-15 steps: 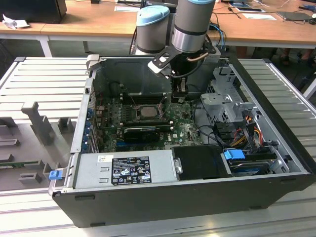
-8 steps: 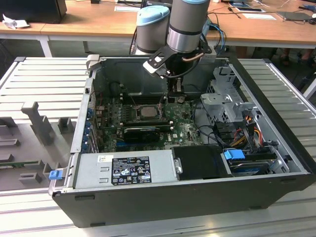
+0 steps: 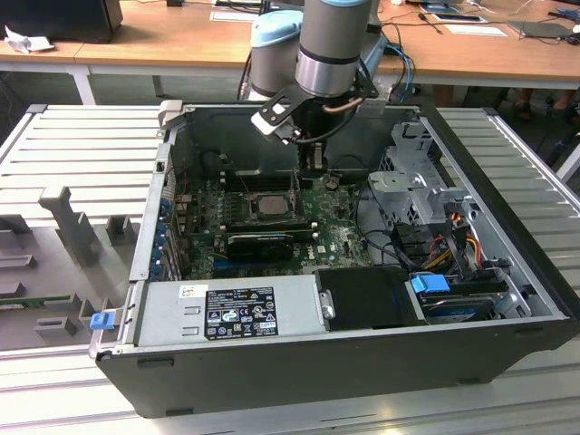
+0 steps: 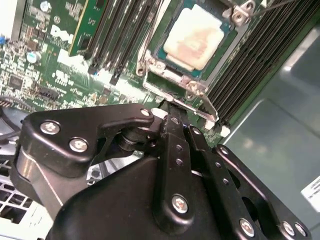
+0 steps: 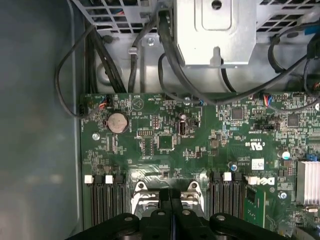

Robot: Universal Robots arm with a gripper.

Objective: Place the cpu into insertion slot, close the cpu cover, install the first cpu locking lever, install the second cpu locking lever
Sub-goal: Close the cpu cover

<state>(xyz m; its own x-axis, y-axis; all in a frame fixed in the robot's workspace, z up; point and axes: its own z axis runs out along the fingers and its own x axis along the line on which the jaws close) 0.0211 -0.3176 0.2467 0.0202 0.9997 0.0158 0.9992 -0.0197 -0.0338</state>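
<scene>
The cpu (image 4: 195,37) lies flat in the insertion slot (image 4: 161,54), its pale beige face left bare by the metal cpu cover (image 4: 175,76), which stands open beside it. In the exterior view the cpu (image 3: 269,205) sits mid-motherboard (image 3: 340,237). My gripper (image 3: 314,169) hangs just behind the socket, to the exterior view's right of it. Its black fingers (image 4: 172,131) are pressed together, tips (image 5: 171,196) close to the socket frame's edge, and I see nothing between them. A thin locking lever (image 4: 150,42) runs along one side of the socket.
The green board sits deep in an open black computer case (image 3: 362,362). A grey power supply (image 3: 227,313) lines the near wall and a drive cage (image 3: 417,186) with cables stands at the exterior view's right. Memory slots (image 4: 260,60) flank the socket, and a long black card (image 3: 263,241) lies in front of it.
</scene>
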